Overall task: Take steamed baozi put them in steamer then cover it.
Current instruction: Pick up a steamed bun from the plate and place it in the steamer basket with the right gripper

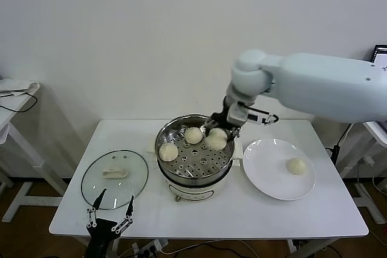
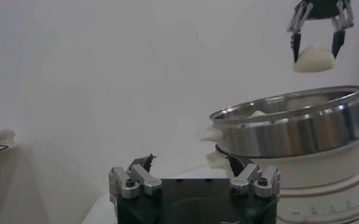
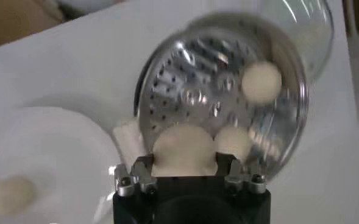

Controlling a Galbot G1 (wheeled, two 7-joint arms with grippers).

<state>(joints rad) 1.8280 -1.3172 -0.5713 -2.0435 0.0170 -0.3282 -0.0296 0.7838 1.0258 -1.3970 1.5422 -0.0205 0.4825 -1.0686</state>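
Note:
The steel steamer [image 1: 181,175] stands mid-table with two baozi [image 1: 168,151] [image 1: 193,135] on its perforated tray. My right gripper [image 1: 216,134] hovers over the pot's right rim, shut on a third baozi [image 1: 216,140]. The right wrist view shows that baozi [image 3: 182,146] between the fingers above the tray [image 3: 191,91]. A fourth baozi [image 1: 295,165] lies on the white plate [image 1: 269,167]. The glass cover [image 1: 115,178] rests flat on the table, left of the steamer. My left gripper [image 1: 110,206] waits open at the cover's front edge, holding nothing.
The plate sits just right of the steamer, close to its side handle. From the left wrist view the steamer [image 2: 295,128] rises ahead, with the held baozi [image 2: 314,59] above it. A white wall stands behind the table, and another table edge [image 1: 18,92] shows far left.

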